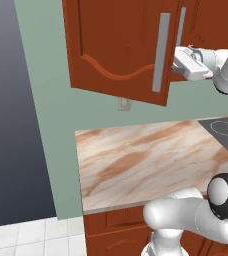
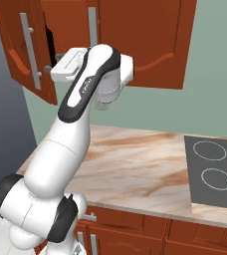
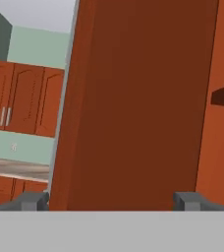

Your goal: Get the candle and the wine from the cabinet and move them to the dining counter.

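Gaping gripper [image 3: 111, 201] before the cabinet [image 1: 121, 45], left door ajar

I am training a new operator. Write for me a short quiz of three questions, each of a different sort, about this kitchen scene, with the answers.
1. True or false: the left door of the cabinet stands swung open.
2. Multiple choice: the end effector is A) shut on a bottle, B) open and holding nothing, C) shut on a candle.
3. Fill in: to the right on the wall counter lies a dark ____ with two rings.

Key:
1. True; the door hangs out at an angle from the cabinet front.
2. B; the hand view shows both tips wide apart before the door's inner face.
3. Stovetop.
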Available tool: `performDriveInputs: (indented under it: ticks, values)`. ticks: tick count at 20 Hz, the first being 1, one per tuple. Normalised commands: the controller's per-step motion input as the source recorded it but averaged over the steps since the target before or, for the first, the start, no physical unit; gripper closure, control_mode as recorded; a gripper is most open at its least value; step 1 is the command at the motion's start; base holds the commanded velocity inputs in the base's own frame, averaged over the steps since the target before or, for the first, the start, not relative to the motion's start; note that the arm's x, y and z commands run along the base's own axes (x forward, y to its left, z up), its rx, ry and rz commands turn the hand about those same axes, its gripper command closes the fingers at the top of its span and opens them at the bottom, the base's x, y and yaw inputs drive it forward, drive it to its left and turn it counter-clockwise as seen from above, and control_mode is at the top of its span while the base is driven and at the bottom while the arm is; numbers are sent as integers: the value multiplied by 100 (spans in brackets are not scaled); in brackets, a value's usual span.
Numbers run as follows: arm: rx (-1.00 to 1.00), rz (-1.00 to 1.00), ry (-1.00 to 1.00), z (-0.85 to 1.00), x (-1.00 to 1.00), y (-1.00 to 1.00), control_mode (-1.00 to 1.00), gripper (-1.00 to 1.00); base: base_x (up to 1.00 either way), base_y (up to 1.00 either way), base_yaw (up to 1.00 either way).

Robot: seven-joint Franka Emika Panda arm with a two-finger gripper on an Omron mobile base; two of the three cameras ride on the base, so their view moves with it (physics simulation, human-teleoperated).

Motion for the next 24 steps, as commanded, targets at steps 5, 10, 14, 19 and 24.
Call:
performDriveInputs:
  ticks: [5,10,14,19,24]
  values:
    - [-2,0,5,-1,-28,65,-100,-100,0,0,0]
    - [0,0,11,-6,-67,79,-100,-100,0,0,0]
    - [0,0,13,-13,-54,88,-100,-100,0,0,0]
    - [0,0,4,0,-32,95,-100,-100,0,0,0]
    - [0,2,0,0,-7,95,-100,-100,0,0,0]
